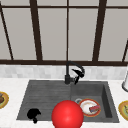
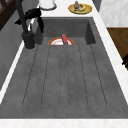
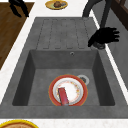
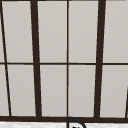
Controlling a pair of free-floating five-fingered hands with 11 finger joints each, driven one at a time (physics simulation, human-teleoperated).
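A black faucet (image 1: 67, 72) stands behind the grey sink (image 1: 45, 90). My right hand (image 1: 79, 73) hovers close to the faucet's right side, by its base (image 3: 100, 45). In the right side view this hand (image 3: 102, 37) has its fingers spread out straight and holds nothing. My left hand (image 1: 33, 114) hangs in front of the counter, clear of the drainboard, fingers relaxed; it also appears as the hand (image 3: 18, 6) beyond the counter edge. A white plate with an orange rim (image 1: 86, 106) lies in the basin, and a red block (image 3: 63, 95) rests on it. A big red ball (image 1: 67, 115) floats close to the front camera.
Yellow plates of food stand on the counter at the left (image 1: 2, 100) and at the right (image 1: 123, 108). A white vessel (image 1: 125, 83) stands at the back right. The drain (image 3: 83, 79) is beside the plate. A dark-framed window (image 4: 67, 62) rises behind.
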